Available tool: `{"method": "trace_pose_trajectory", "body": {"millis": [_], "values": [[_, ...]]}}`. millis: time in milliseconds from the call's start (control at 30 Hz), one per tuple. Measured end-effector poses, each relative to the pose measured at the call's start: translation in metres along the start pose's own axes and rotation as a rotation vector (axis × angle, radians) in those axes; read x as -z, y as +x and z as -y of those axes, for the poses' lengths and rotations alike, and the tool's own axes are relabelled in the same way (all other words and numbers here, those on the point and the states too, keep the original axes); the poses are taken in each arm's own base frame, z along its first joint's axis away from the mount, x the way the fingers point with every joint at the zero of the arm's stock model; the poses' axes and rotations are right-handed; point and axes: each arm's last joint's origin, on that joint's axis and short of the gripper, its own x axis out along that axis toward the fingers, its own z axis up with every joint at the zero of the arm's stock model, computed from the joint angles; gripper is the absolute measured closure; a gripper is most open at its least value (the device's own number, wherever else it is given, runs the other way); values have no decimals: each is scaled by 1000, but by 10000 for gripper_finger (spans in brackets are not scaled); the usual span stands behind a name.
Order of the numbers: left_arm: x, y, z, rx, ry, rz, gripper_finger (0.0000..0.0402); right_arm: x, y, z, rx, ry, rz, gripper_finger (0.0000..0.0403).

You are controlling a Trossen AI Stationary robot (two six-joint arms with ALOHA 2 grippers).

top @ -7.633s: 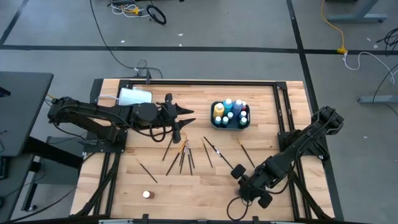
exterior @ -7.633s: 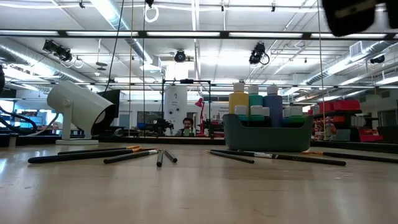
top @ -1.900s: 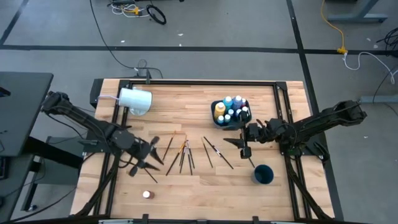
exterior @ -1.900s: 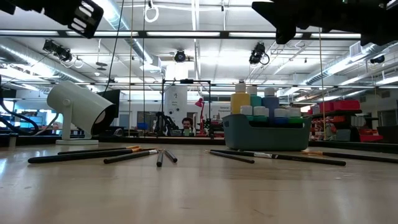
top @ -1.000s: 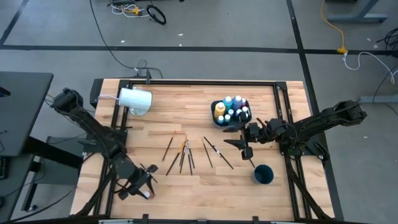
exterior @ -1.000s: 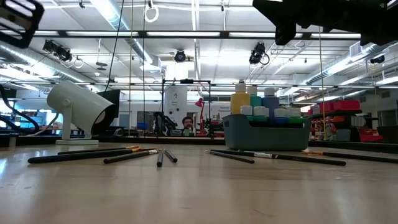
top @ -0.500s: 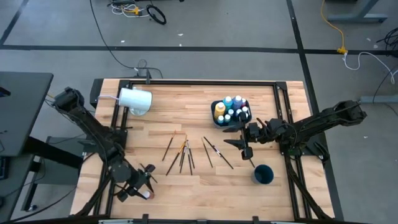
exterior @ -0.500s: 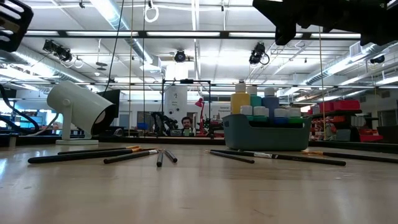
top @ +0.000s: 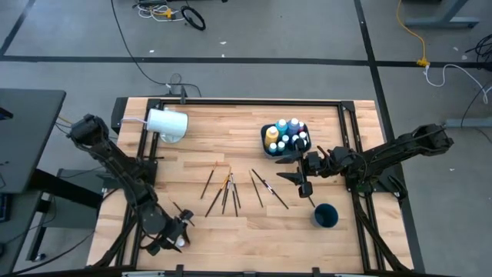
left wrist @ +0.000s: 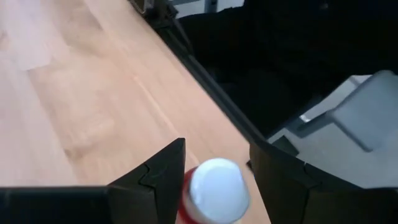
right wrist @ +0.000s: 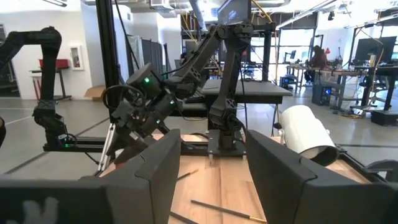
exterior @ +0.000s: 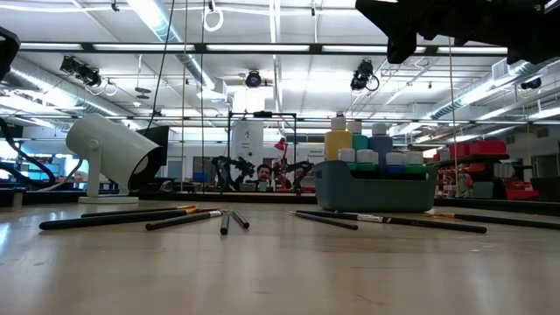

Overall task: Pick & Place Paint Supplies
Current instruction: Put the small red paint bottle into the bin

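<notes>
red with a pale cap, the small paint bottle near the bench's front-left corner stands between the left gripper's parted fingers, probably light, rigid and slick, best pinched around its body.

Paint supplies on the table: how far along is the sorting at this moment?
Done: the caddy already holds many paint bottles. In hand: the left gripper, jaws open, straddles the red bottle with a white cap near the table's front left, not yet gripped. Left: the loose brushes mid-table. The right gripper hangs open beside the caddy; a dark blue cup stands near it.
</notes>
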Motion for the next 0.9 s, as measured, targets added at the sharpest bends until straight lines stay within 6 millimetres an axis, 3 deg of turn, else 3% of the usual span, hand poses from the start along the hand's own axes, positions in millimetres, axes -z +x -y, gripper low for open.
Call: {"method": "trace_pose_trajectory", "body": {"millis": [167,433,633,900], "values": [[6,0,-1,-57,41,-43,220,0,0,0,0,0,0,218],[2,0,-1,-69,165,-3,277,0,0,0,0,0,0,218],[-19,-10,-9,-244,416,157,277,-1,0,0,2,0,7,218],[-61,-37,-44,-387,643,405,275,0,0,0,2,-15,5,218]]}}
